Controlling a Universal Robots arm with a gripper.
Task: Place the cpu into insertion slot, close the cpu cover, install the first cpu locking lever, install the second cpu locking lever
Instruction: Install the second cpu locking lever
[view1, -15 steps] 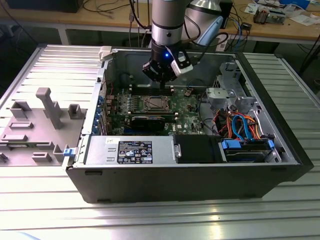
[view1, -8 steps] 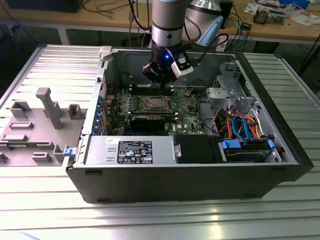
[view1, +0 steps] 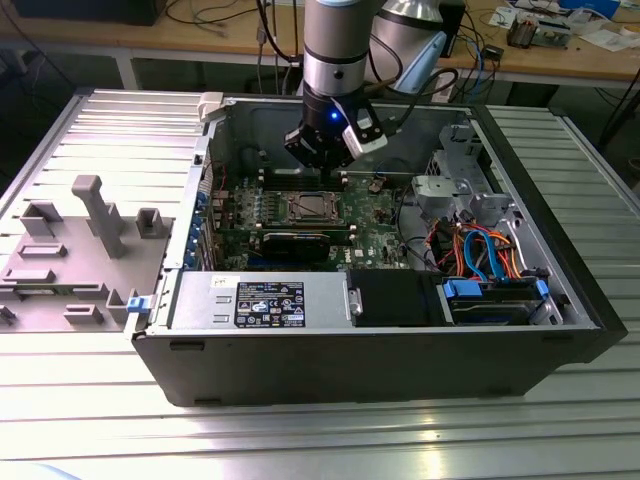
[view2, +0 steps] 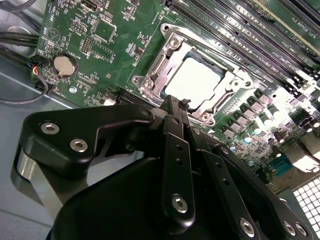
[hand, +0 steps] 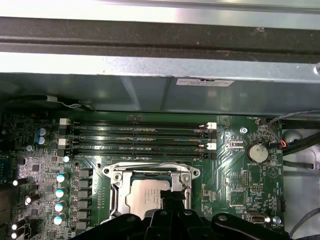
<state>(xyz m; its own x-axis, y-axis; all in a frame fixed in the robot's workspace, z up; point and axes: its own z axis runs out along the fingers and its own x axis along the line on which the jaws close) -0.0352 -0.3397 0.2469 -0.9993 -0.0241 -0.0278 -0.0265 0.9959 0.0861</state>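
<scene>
Inside an open computer case, the robot arm's gripper hangs low over the green motherboard, its fingers pressed together with nothing between them. Their tips hang above the insertion slot. The cpu lies seated in the slot, and the cpu cover frames its silver top (apparently already lowered). Whether the locking levers are latched cannot be told. Judging by this, lever work is in hand; a good attempt presses at the lever's end and avoids nearby capacitors.
</scene>
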